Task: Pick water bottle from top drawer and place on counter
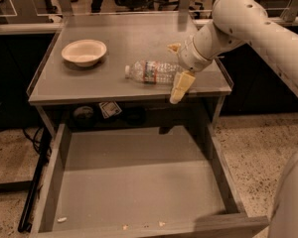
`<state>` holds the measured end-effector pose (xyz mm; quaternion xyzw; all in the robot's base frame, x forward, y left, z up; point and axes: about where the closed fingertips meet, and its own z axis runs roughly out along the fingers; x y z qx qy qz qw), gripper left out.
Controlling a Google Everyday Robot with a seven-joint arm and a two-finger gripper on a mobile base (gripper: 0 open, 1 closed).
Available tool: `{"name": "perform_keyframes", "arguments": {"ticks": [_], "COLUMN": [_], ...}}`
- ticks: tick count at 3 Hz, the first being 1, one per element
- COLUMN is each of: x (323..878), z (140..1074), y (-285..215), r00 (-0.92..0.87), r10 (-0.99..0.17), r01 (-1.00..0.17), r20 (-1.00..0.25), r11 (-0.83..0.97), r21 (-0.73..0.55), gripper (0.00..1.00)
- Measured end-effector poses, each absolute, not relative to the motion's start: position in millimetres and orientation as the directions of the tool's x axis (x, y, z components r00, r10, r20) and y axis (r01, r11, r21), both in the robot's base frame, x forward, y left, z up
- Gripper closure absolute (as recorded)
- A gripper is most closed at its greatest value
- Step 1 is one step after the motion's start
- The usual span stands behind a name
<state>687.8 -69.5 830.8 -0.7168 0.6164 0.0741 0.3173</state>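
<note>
The water bottle (pixel 151 72) lies on its side on the counter (pixel 124 38), white cap pointing left, near the front right. My gripper (pixel 178 68) is at the bottle's base end and is open. One pale finger (pixel 174 47) stands behind the bottle and the other finger (pixel 182 87) hangs in front of it, over the counter's front edge. The top drawer (pixel 139 182) is pulled out below the counter and holds nothing but a few crumbs at its front.
A pale bowl (pixel 84 52) sits on the counter's back left. A small card (pixel 110 109) and a dark round object (pixel 83 113) lie on the shelf under the counter. The speckled floor lies to the right, with cables on the left.
</note>
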Motion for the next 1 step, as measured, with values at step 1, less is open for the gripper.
{"name": "perform_keyframes", "arguments": {"ticks": [1], "x": [687.8], "z": [830.8], "y": [-69.5], "r00": [0.229], "r10": [-0.837], "r01": [-0.931], "r20": [-0.497], "r11": [-0.039], "r21": [-0.364], "gripper": [0.00]}}
